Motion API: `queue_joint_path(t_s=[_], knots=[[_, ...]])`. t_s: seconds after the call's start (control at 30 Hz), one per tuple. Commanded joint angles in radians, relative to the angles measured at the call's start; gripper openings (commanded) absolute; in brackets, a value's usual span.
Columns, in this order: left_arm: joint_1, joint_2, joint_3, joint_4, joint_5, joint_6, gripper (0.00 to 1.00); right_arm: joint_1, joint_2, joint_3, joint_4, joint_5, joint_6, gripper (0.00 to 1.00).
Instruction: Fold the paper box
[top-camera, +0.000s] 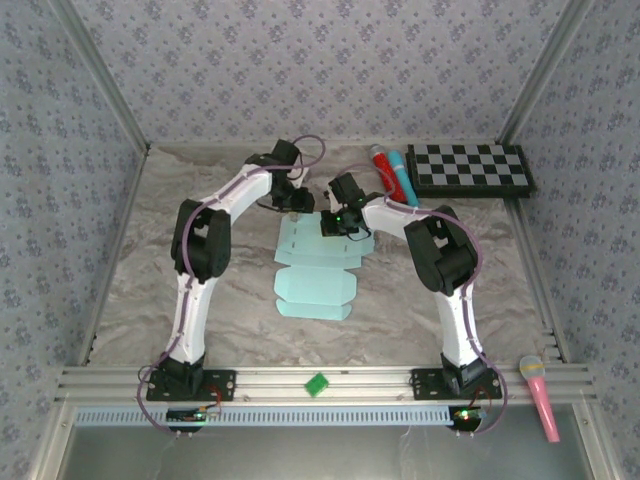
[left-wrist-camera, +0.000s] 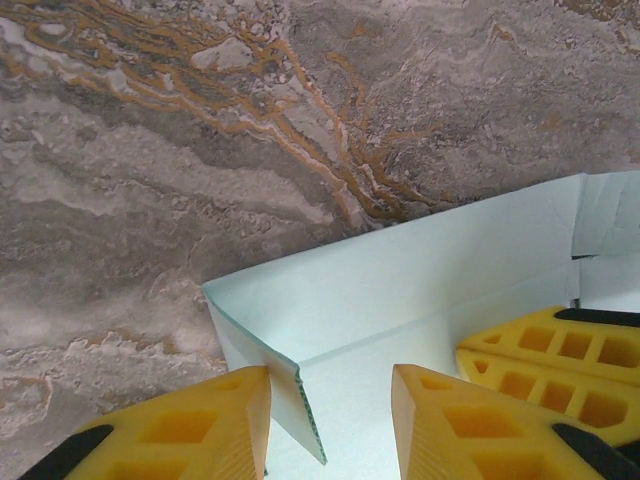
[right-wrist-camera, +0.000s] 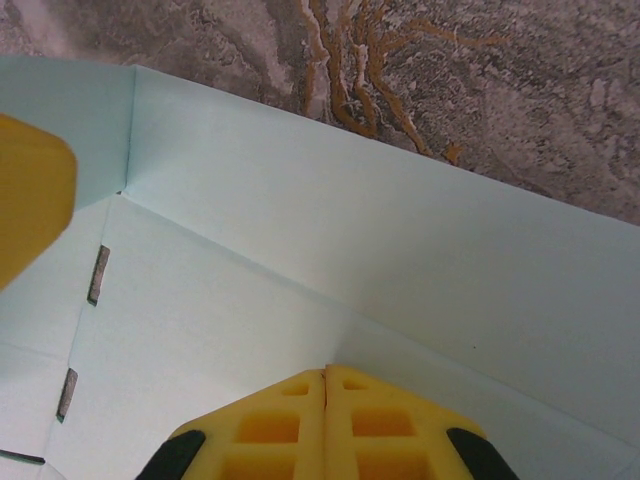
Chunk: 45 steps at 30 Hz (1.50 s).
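Currently left claw (left-wrist-camera: 330, 390) sits half-open astride a raised wall of the paper box (top-camera: 315, 270), gripping nothing; right claw (right-wrist-camera: 325, 385), closed and empty, pins the panel under it. Risk: wall springs flat if pin slips.

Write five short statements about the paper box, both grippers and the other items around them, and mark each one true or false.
1. The right gripper has its fingers closed together. True.
2. The paper box is a finished, closed box. False: most of the sheet lies flat, with one far panel standing up.
3. The left gripper has its jaws apart, with the edge of a card flap between them. True.
4. The checkerboard lies at the near left. False: it lies at the far right.
5. The pink microphone rests on the paper box. False: it lies at the near right, apart from the box.
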Motion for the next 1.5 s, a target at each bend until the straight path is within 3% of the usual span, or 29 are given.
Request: queue_joint_path(t_s=[0.0, 0.2, 0.47, 0.83, 1.0, 1.2, 1.47], knots=[[-0.007, 0.020, 0.039, -0.038, 0.048, 0.020, 0.37, 0.002, 0.013, -0.038, -0.064, -0.001, 0.009, 0.06], [-0.005, -0.032, 0.025, -0.014, 0.026, 0.009, 0.37, -0.001, 0.012, -0.038, -0.066, 0.002, 0.007, 0.06], [0.010, -0.212, -0.086, 0.051, -0.071, -0.008, 0.40, -0.003, -0.004, -0.051, -0.062, 0.003, 0.010, 0.06], [0.062, -0.569, -0.538, 0.143, -0.218, -0.084, 0.51, -0.007, -0.017, -0.068, -0.050, 0.003, 0.013, 0.06], [0.061, -0.679, -0.730, 0.171, -0.169, -0.157, 0.54, -0.005, -0.014, -0.067, -0.051, 0.005, 0.015, 0.06], [0.057, -0.738, -0.952, 0.368, -0.016, -0.270, 0.57, 0.001, -0.011, -0.068, -0.049, 0.006, 0.016, 0.06], [0.048, -0.693, -1.034, 0.522, 0.035, -0.328, 0.60, 0.002, -0.006, -0.064, -0.057, 0.006, 0.012, 0.06]])
